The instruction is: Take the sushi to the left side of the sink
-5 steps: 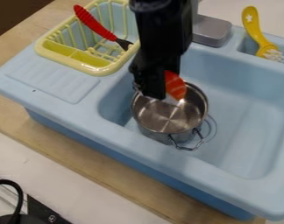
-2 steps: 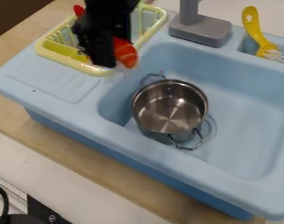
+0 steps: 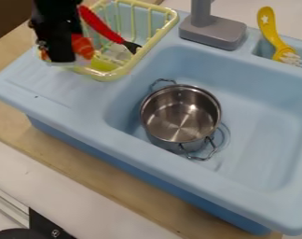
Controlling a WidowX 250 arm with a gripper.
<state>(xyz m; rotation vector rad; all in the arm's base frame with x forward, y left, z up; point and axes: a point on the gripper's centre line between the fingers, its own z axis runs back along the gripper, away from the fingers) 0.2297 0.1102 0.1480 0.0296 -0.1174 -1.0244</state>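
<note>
The black gripper hangs at the upper left, in front of the yellow rack's left part and above the blue sink's left drainboard. It is shut on the sushi, whose orange, white-striped top shows right of the fingers, with a bit of white under it. The light blue sink has its flat ridged area at the left and its basin at the right.
A metal pot stands in the basin's left part. The yellow dish rack holds a red-handled utensil. A grey faucet and a yellow brush are along the back.
From above the pot, the gripper has moved left across the sink's edge to the drainboard side, carrying the sushi with it. The pot has stayed put.
</note>
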